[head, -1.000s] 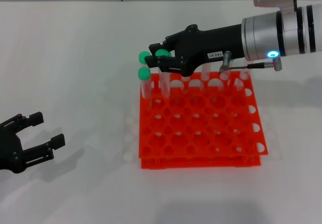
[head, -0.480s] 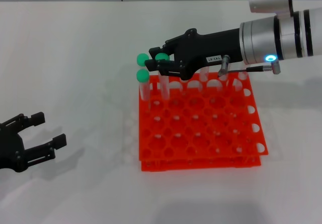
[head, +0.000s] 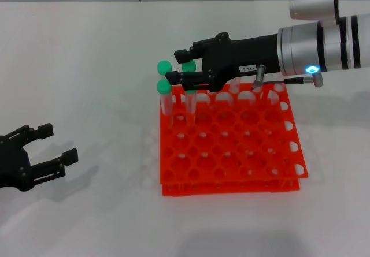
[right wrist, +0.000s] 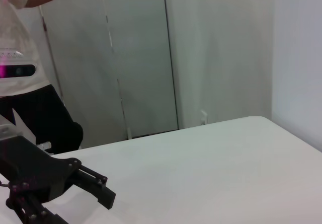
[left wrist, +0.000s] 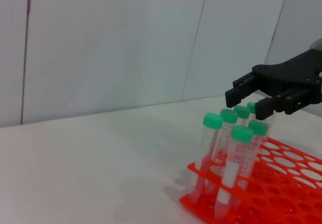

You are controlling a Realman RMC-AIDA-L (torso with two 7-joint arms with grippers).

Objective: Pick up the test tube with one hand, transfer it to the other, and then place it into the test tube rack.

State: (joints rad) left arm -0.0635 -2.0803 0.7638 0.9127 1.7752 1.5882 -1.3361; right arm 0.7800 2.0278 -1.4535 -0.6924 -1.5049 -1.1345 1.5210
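The orange-red rack (head: 231,138) sits mid-table and also shows in the left wrist view (left wrist: 287,183). Several green-capped tubes stand upright in its far-left corner (left wrist: 229,133). One test tube (head: 188,67) stands in a back-row hole, its cap between the spread fingers of my right, labelled gripper (head: 175,66). That gripper is open and hovers at cap height; it also shows in the left wrist view (left wrist: 246,104). Two more caps (head: 165,86) show just left of it. My left gripper (head: 58,142) is open and empty low over the table at the near left.
Clear capped tubes (head: 236,84) stand along the rack's back row under the right arm. A thin metal rod (head: 289,79) sticks out from the right wrist. The right wrist view shows the left gripper (right wrist: 79,209), the white table (right wrist: 201,153) and a person behind.
The right gripper's fingers have spread apart around the tube's cap, letting it go in the rack. The left gripper has shifted slightly right.
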